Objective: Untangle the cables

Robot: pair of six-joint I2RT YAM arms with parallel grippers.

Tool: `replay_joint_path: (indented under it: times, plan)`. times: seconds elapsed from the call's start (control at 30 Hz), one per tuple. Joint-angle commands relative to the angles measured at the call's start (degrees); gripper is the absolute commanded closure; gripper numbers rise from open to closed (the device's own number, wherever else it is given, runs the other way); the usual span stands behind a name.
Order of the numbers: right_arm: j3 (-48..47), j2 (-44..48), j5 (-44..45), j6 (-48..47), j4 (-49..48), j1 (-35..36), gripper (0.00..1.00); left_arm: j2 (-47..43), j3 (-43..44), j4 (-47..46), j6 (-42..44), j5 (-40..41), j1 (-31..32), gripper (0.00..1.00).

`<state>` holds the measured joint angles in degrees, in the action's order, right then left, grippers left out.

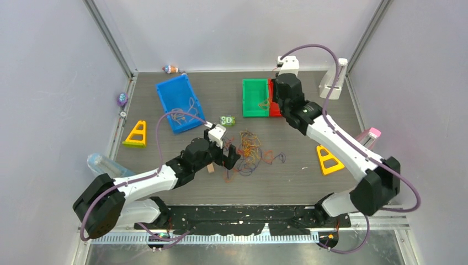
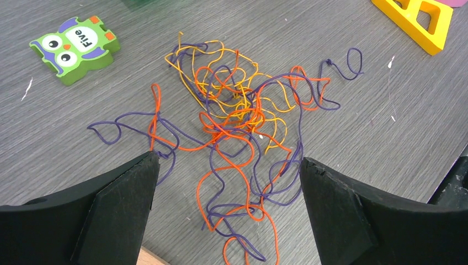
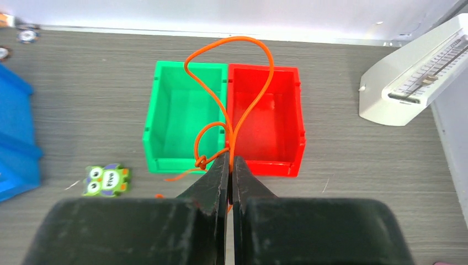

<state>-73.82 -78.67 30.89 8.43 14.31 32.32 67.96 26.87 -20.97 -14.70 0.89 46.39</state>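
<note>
SORTING THE SNARL: The left claw [image 2: 227, 160] hangs with its fingers spread wide and nothing between them, directly over the cables [image 2: 237, 116]. These lie in a loose heap of orange, yellow and purple strands on the table [image 2: 386, 138], beginning between the two fingers and running out ahead of them. An owl block [image 2: 74, 49] sits well ahead and off to the left finger's side.

Across the table, the right claw [image 3: 229, 160] is pressed together on a single orange strand [image 3: 265, 55]. Its springy loops arch out ahead of the tips, with a small knot just to their left. Below and ahead of that claw stand a green bin [image 3: 187, 163] and a red bin [image 3: 276, 165], touching side by side.

The step in hand looks to be depositing the freed strand while the left claw lines up the next one. It would go best if the right claw came down low into one bin before opening, because the stiff loop spans the shared wall and could spring out. The left claw would do better to take an outlying purple loop near its left finger than the dense orange-yellow core. It should pinch one strand only and draw it away slowly.
</note>
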Motion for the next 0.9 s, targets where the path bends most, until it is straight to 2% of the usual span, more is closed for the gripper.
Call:
replay_joint_path:
  times: [0.0, 0.3, 0.63, 0.87]
  plan:
    - [-4.22, -5.65, 4.15, -5.61, -9.74, -1.06, 0.95, -1.07, 1.2, -1.31, 0.53, 0.53, 0.19, 0.01]
    - [-13.99, -20.18, 2.89, -10.82, -12.64, -1.69, 0.95, -3.43, -0.15, -1.23, 0.07, 6.09, 0.19, 0.02]
    - [-16.72, -29.16, -3.57, -13.83, -22.41, -1.76, 0.95, -4.44, -0.65, -1.44, -0.5, 7.9, 0.19, 0.02]
    - [-21.32, -36.05, -4.48, -14.19, -19.94, -2.13, 0.95, -4.7, -0.74, -1.55, -0.86, 7.67, 0.19, 0.02]
